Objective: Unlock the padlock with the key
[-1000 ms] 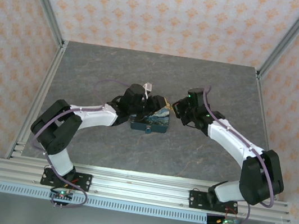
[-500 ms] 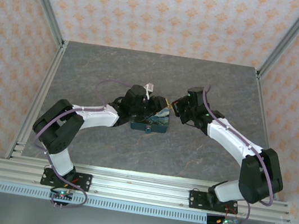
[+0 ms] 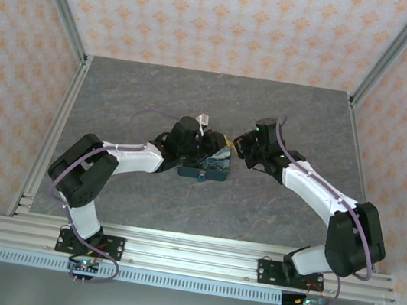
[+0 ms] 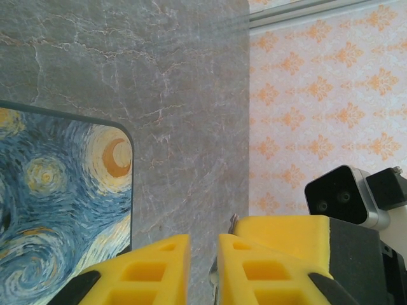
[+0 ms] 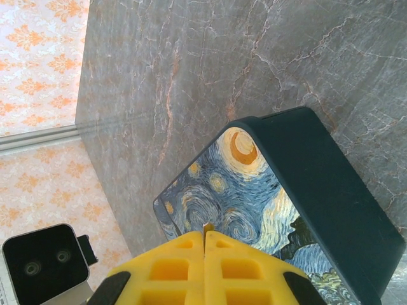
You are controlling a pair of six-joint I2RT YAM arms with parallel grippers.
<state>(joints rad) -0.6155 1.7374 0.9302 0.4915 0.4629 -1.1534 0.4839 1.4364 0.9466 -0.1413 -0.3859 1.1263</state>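
Edging inward since a second ago, the left arm's elbow is shifting while the box is staying at the table's middle. The padlock is showing as a speck on the box's near side, axis unreadable. Up close, the left gripper's fingers are nearly meeting, hold unclear; the right gripper is pinching the key's brass tip.
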